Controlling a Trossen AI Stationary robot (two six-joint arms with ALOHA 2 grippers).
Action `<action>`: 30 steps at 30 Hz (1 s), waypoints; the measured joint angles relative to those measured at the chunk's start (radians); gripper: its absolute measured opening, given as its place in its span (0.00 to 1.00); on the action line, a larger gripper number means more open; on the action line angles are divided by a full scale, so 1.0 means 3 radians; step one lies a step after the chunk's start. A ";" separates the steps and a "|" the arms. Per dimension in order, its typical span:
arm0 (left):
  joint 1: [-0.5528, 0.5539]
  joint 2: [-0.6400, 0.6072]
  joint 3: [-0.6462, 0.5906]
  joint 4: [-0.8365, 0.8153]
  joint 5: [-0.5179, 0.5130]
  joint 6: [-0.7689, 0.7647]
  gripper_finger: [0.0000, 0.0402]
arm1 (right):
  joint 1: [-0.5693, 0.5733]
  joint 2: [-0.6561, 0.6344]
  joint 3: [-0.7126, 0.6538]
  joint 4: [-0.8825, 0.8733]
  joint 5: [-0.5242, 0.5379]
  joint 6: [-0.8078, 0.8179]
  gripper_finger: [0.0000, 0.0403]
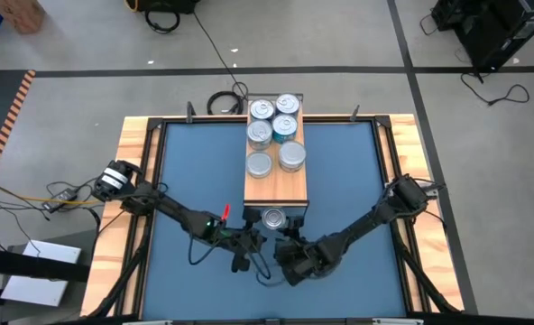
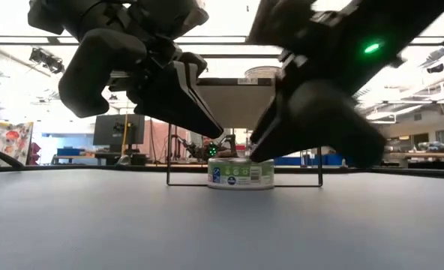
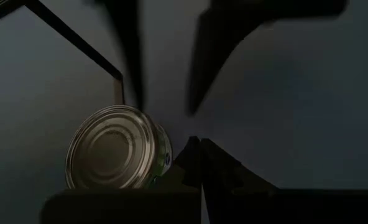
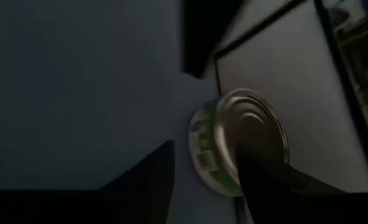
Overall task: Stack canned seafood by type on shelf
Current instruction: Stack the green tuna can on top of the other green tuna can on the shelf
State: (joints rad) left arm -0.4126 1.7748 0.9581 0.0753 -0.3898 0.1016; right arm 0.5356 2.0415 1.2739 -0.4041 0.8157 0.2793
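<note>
Overhead, six flat round silver-lidded tins (image 1: 274, 132), some with teal sides, sit grouped over most of the long wood-grain shelf with dark edging (image 1: 276, 187), leaving a narrow strip at its near end bare, probably kept free for further stacks. One more flat silver-lidded tin with a green label (image 1: 273, 218) stands on the blue mat of the bench (image 1: 195, 171), just off the shelf's near end and between the two arms.

The right pincer (image 1: 290, 246) hovers close to this tin with its jaws standing apart; in the right wrist view one dark finger (image 4: 265, 180) crosses the tin's lid (image 4: 249, 124), the other lies off to its side, so the tin is not yet enclosed. The left pincer (image 1: 243, 242) is closed and empty, waiting just beside.

The low view alone shows the tin (image 2: 240, 173) resting flat on the mat in front of the shelf's frame, with both pincers above it. The left wrist view shows the lid's concentric rings (image 3: 112, 149). Only the overhead view shows all the shelf's contents.
</note>
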 joint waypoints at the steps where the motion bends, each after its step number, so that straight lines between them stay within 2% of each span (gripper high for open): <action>1: -0.0007 0.0000 0.0000 0.0000 -0.0005 -0.0002 0.01 | -0.0058 0.0000 0.0000 -0.0005 -0.0063 0.0014 0.42; 5: -0.0050 0.0000 0.0000 -0.0001 -0.0034 -0.0018 0.01 | -0.0269 0.0001 0.0000 -0.0026 -0.0397 0.0022 0.32; 9: -0.0089 0.0000 0.0000 -0.0006 -0.0038 -0.0019 0.01 | -0.0361 -0.0004 0.0006 -0.0016 -0.0609 0.0015 0.14; 12: -0.0109 0.0000 0.0000 -0.0001 -0.0038 -0.0020 0.01 | -0.0396 -0.0028 0.0020 0.0006 -0.0908 0.0021 0.03; 16: -0.0118 0.0000 0.0000 0.0006 -0.0036 -0.0028 0.01 | -0.0366 -0.0107 0.0015 -0.0005 -0.1242 0.0016 0.04; 19: -0.0118 0.0000 0.0000 0.0001 -0.0020 -0.0071 0.01 | -0.0315 -0.0168 -0.0013 -0.0112 -0.1926 0.0125 0.08; 21: -0.0123 0.0000 0.0000 -0.0008 -0.0028 -0.0093 0.01 | -0.0269 -0.0218 -0.0014 -0.0086 -0.2225 0.0214 0.08; 26: -0.0156 0.0000 0.0001 0.0011 -0.0072 -0.0157 0.01 | -0.0073 -0.0334 -0.0007 -0.0104 -0.2199 0.0273 0.08; 30: -0.0196 0.0000 0.0001 0.0013 -0.0167 -0.0190 0.01 | 0.0084 -0.0494 -0.0005 -0.0108 -0.1851 0.0452 0.08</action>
State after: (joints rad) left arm -0.4715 1.7748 0.9585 0.0792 -0.4398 0.0444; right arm 0.5609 1.8934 1.2725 -0.4364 0.2603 0.4150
